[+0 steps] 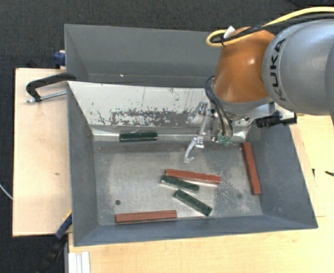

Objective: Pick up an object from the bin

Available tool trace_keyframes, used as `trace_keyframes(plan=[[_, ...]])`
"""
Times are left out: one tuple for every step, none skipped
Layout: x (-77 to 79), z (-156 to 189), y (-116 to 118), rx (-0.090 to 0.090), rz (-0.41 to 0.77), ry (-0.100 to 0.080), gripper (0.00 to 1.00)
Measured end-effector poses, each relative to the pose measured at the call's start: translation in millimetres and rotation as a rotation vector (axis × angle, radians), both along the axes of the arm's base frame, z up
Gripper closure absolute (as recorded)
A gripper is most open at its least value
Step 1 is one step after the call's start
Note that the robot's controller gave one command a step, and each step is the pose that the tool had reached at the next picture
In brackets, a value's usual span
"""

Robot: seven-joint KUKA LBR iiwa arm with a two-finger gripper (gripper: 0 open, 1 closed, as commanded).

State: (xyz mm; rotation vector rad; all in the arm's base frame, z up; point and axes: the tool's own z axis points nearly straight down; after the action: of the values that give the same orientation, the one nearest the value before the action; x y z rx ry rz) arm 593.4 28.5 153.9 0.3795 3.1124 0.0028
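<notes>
We begin at the left of the grey metal bin. A short dark green flat bar lies lengthwise at the foot of the back wall, left of centre. Nearer the front, a long red-brown flat strip lies almost parallel to the front wall and close beside it. Between these two, a small dark speck sits alone on the bare floor.

At the middle of the floor we find a small cluster of three pieces. A red-brown flat bar lies nearly level, and a dark green slim bar is tucked right against its near edge at the left end. Just in front of both, a second dark green bar lies at a slant, its right end closer to the front wall.

The gripper hangs over bare floor just behind this cluster, between it and the back wall. The red-brown flat bar is the piece nearest to it, and we see a gap between the two. We cannot tell whether the jaws are spread or pressed together.

Further right, a red-brown narrow bar runs front to back along the foot of the right wall. Above it the orange wrist cover and the grey arm reach in over the bin's right rear corner.
</notes>
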Motion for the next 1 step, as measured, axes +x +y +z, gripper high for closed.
trace_keyframes(plan=[[-90.5,-69.1,-7.7,0.004,0.065,-0.019,1.0]])
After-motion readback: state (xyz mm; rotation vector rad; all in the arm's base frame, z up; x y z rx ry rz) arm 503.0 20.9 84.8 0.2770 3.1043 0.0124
